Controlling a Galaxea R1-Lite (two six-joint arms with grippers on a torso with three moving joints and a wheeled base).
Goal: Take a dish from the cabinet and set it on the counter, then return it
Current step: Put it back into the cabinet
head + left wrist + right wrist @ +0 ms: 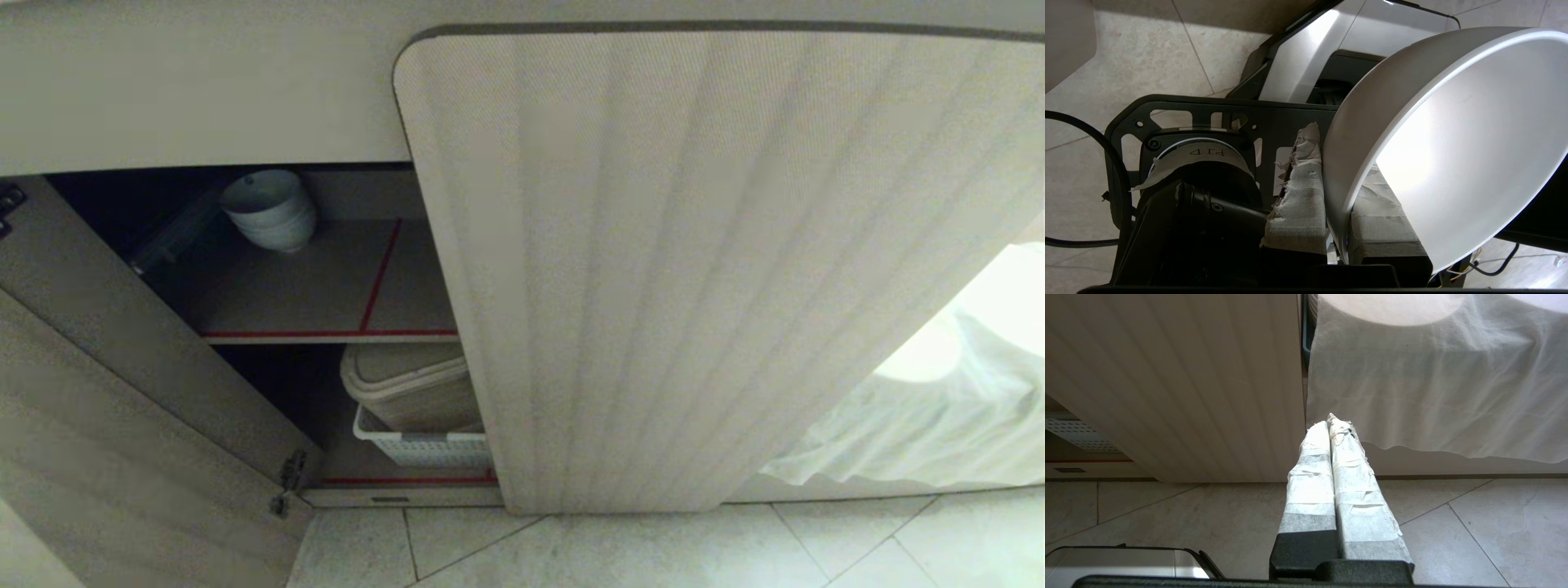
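The left gripper [1337, 196] pinches the rim of the smooth, round white dish [1453, 134] between its taped pads, holding it tilted over the tiled floor [1147, 53]; the right gripper [1330, 422] has its wrapped fingers pressed together near the ribbed cabinet door [694, 269]; inside the cabinet [204, 98], a stack of white bowls [269, 211] sits on the red-edged shelf [326, 286]; below, a beige tub [412, 384] rests in a white basket [424, 447].
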